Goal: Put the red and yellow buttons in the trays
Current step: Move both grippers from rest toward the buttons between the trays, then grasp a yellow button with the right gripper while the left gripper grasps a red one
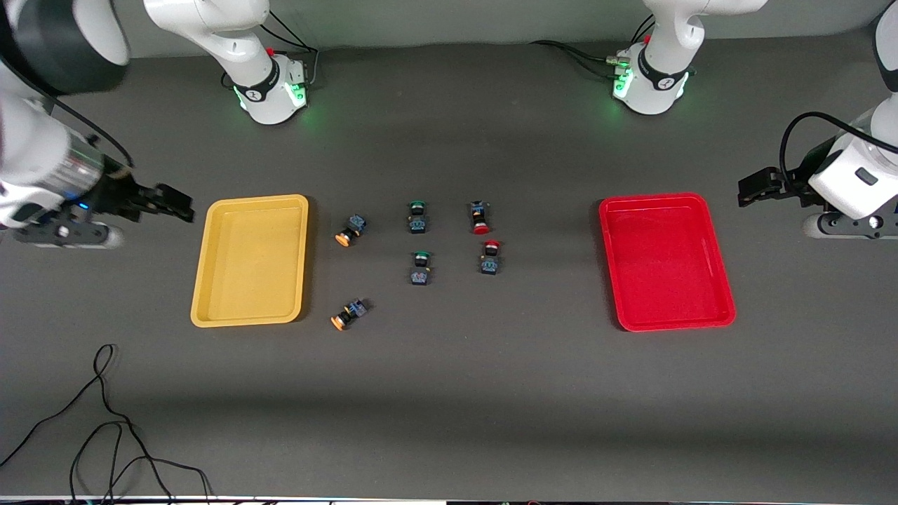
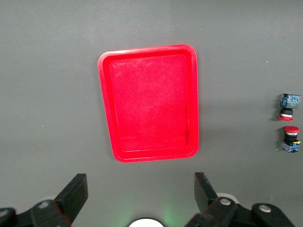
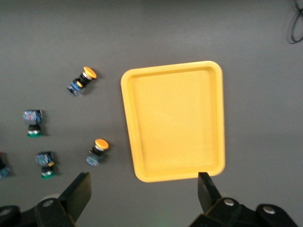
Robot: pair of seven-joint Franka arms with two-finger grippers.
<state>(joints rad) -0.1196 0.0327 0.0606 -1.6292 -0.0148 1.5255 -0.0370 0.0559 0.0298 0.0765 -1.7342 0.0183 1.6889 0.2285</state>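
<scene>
The empty yellow tray (image 1: 249, 259) (image 3: 173, 120) lies toward the right arm's end, the empty red tray (image 1: 666, 261) (image 2: 149, 101) toward the left arm's end. Between them on the table lie two yellow-capped buttons (image 1: 350, 231) (image 1: 349, 313) beside the yellow tray, also in the right wrist view (image 3: 82, 80) (image 3: 97, 151). Two red-capped buttons (image 1: 480, 217) (image 1: 490, 257) lie nearer the red tray, also in the left wrist view (image 2: 287, 106) (image 2: 290, 138). My right gripper (image 1: 184, 205) (image 3: 143, 189) is open and empty beside the yellow tray. My left gripper (image 1: 745, 193) (image 2: 139, 189) is open and empty beside the red tray.
Two green-capped switches (image 1: 417, 217) (image 1: 420, 268) lie between the yellow and red buttons. A black cable (image 1: 105, 421) loops on the table near the front camera at the right arm's end. Both arm bases (image 1: 270, 88) (image 1: 649, 81) stand along the table's edge.
</scene>
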